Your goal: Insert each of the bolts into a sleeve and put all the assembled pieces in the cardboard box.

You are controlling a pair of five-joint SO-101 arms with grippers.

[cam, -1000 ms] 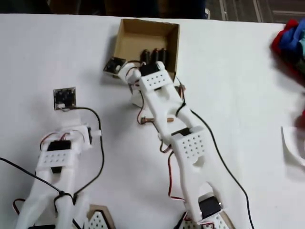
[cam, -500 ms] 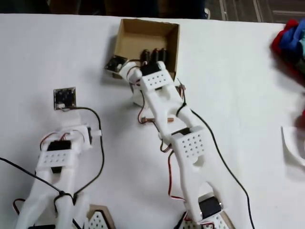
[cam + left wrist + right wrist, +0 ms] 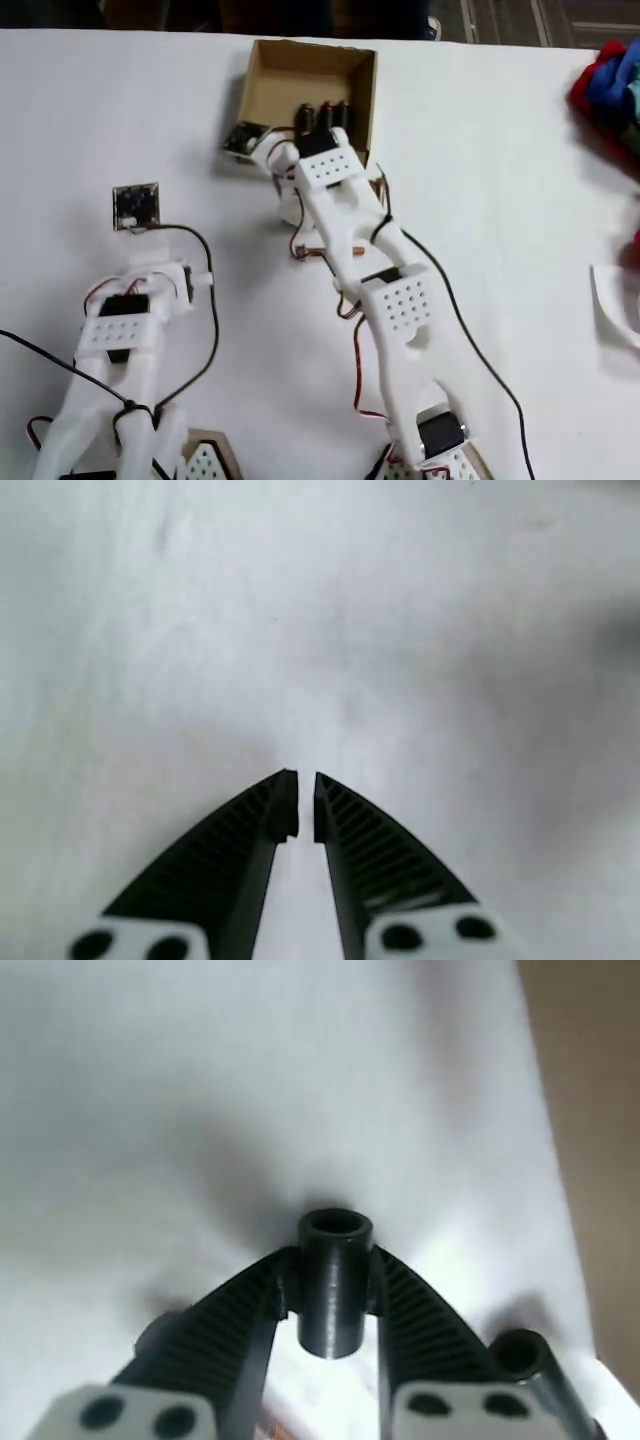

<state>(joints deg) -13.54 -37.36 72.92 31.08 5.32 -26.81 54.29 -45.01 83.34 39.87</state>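
One black sleeve [image 3: 334, 1310] is pinched between the right gripper's [image 3: 331, 1272] ribbed fingers, its open end showing. It sits over the white table [image 3: 500, 150], just off the near left corner of the cardboard box [image 3: 300, 48]. Another sleeve [image 3: 520, 1355] lies close beside that gripper. Several dark pieces [image 3: 322, 115] sit in a row inside the box against its near wall. Well to the near left, the left gripper [image 3: 300, 805] holds nothing, its fingers drawn almost together with a thin slit between them.

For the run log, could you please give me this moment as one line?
right gripper: shut on black sleeve beside cardboard box | left gripper: shut, empty, over table | second sleeve lying nearby
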